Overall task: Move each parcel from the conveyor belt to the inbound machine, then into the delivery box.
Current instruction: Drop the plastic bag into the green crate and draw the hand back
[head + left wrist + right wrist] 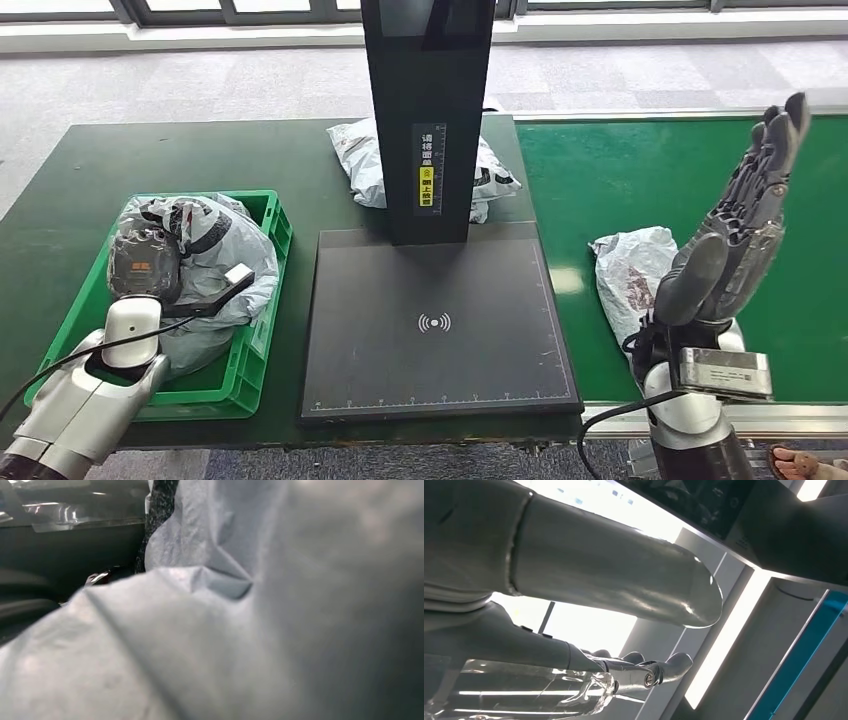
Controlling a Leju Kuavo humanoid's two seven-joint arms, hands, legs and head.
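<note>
On the left, a green box (262, 330) sits on a dark table (120, 160) holding a crumpled grey parcel (215, 245), and the left hand (145, 265) rests down on that parcel, though whether its fingers grip it cannot be told. In the middle stands the black inbound machine (440, 330), with a second parcel (355, 160) lying behind its post. On the right, a third parcel (632, 270) lies on the green belt (640, 170), and the right hand (735, 235) is raised just beside it, fingers straight and spread, holding nothing.
</note>
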